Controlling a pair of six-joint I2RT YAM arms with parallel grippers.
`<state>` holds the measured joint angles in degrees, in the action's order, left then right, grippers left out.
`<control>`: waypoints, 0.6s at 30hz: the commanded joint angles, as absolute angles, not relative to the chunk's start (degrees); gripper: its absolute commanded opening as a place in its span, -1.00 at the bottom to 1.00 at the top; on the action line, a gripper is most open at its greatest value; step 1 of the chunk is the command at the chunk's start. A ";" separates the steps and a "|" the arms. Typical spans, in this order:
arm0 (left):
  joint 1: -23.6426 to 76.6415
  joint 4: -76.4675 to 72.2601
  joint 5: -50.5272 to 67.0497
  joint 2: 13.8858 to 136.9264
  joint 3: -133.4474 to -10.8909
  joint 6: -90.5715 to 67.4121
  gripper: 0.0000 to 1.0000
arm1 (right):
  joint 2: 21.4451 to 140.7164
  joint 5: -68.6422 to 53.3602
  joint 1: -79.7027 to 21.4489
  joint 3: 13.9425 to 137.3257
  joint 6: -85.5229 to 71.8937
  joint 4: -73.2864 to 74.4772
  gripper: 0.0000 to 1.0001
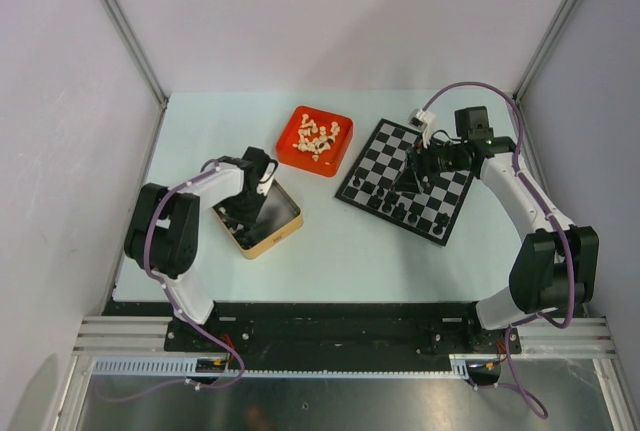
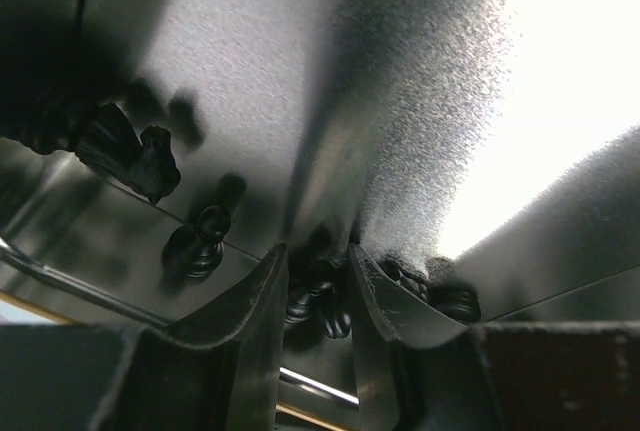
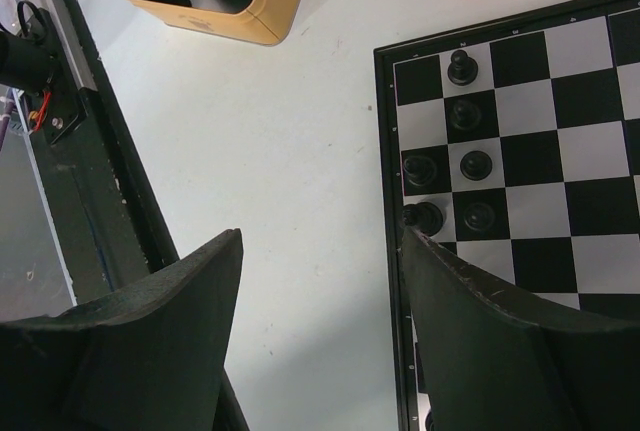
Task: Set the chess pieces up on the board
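The board (image 1: 440, 166) of black and silver checks lies at the right. Several black chess pieces (image 1: 398, 211) stand along its near edge. In the right wrist view they (image 3: 476, 164) stand in two files by the board's border (image 3: 384, 251). My right gripper (image 3: 322, 241) is open and empty, one finger over the bare table, the other over the board's edge; in the top view it (image 1: 412, 179) hovers over the board. My left gripper (image 1: 258, 201) reaches into a tan box. Its fingers (image 2: 255, 321) are part open over a black chess piece (image 2: 315, 301).
The tan box (image 1: 285, 231) has a dark grey inside and holds more black pieces, among them a pawn (image 2: 200, 241) and a knight (image 2: 150, 161). A red tray (image 1: 340, 156) with cream pieces (image 1: 316, 137) stands behind, between box and board.
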<state>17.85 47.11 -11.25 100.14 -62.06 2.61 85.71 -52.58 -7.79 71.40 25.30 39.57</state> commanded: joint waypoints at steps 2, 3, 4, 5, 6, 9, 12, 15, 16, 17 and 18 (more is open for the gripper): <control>18.28 47.02 -9.58 100.36 -62.67 4.31 -0.35 | 85.17 -53.88 -7.38 73.83 25.75 39.73 0.39; 18.28 47.02 -9.84 100.55 -62.49 3.70 -0.37 | 85.17 -53.88 -7.30 73.83 25.84 39.81 0.39; 18.19 46.93 -10.10 100.81 -62.32 3.52 -0.38 | 85.17 -53.88 -7.38 73.83 25.84 39.81 0.39; 18.19 46.93 -10.37 101.16 -62.14 3.08 -0.45 | 85.08 -53.88 -7.30 73.83 25.93 39.90 0.39; 18.19 46.85 -11.15 101.42 -62.23 2.99 -0.49 | 85.08 -53.88 -7.29 73.83 25.93 39.90 0.39; 18.28 46.85 -11.86 101.78 -62.66 2.55 -0.64 | 85.08 -53.88 -7.21 73.83 25.93 39.99 0.38; 18.28 46.76 -12.04 101.60 -63.54 2.37 -0.80 | 84.90 -53.88 -7.21 73.83 25.93 39.99 0.39; 18.19 46.58 -11.08 100.81 -65.03 1.85 -0.93 | 84.81 -53.70 -7.03 73.83 26.19 40.17 0.39; 18.28 46.50 -10.38 100.11 -65.56 1.58 -0.95 | 84.81 -53.70 -6.94 73.83 26.19 40.25 0.39; 18.19 46.06 -9.94 99.76 -66.70 1.41 -0.96 | 84.81 -53.70 -6.94 73.74 26.19 40.25 0.39; 18.19 45.97 -9.50 99.41 -67.32 0.88 -0.96 | 84.81 -53.70 -6.77 73.83 26.19 40.25 0.38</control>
<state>18.09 47.31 -11.33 100.90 -62.94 1.65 85.71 -52.58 -7.31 71.40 25.50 39.59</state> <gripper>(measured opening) 0.065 0.693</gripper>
